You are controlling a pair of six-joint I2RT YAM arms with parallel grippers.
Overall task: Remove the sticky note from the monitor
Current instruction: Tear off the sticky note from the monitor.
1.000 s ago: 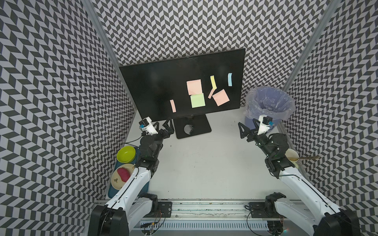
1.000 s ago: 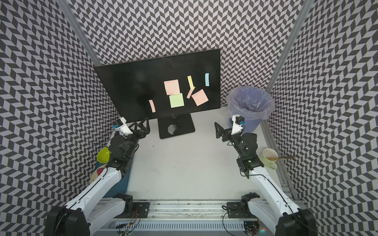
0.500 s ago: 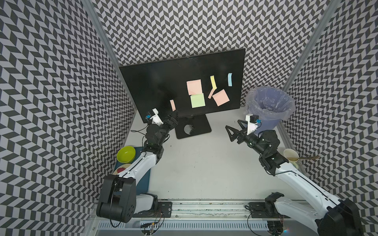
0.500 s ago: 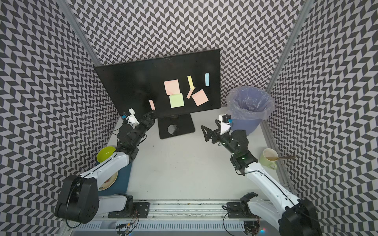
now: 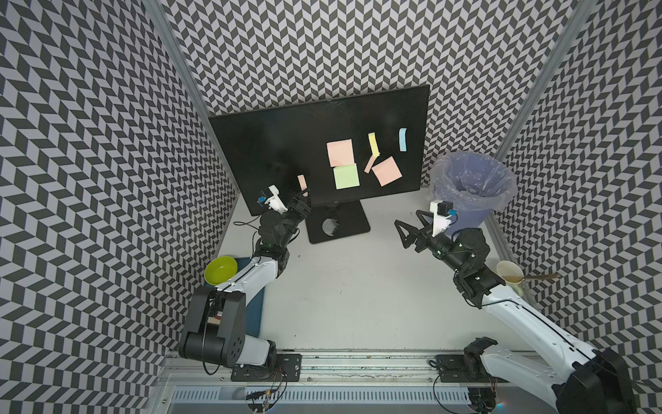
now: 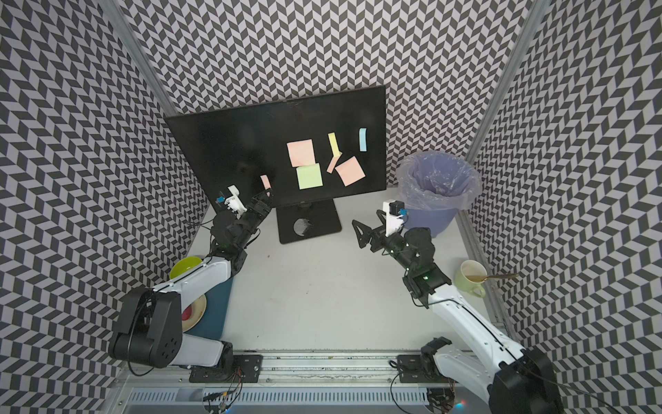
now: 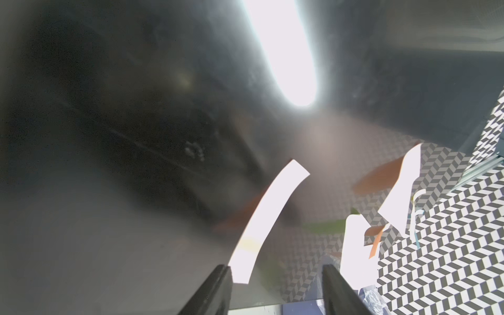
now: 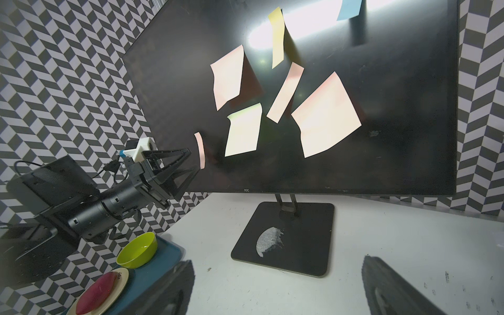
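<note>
The black monitor (image 5: 286, 150) stands at the back on its base plate (image 5: 338, 224), with several sticky notes on the screen. A narrow pink sticky note (image 5: 302, 182) hangs low on the left of the screen, curling away from the glass. My left gripper (image 5: 303, 196) reaches up to its lower end. In the left wrist view the pale strip (image 7: 267, 212) runs down between the fingers of the left gripper (image 7: 276, 270), close beside one finger, with a gap to the other. My right gripper (image 5: 407, 218) hovers open and empty over the table, right of the base.
Further notes on the screen: pink square (image 5: 339, 153), green (image 5: 346, 176), tilted pink (image 5: 386, 171), yellow strip (image 5: 373, 144), blue strip (image 5: 402, 139). A lined bin (image 5: 473, 182) stands at the back right and a mug with spoon (image 5: 510, 276) beside the right arm. A green bowl (image 5: 220, 269) sits on the teal tray (image 5: 256, 308).
My left arm has reached forward to the narrow pink note, and its jaws have narrowed around the strip. The right arm has swung inward toward the middle, still open.
</note>
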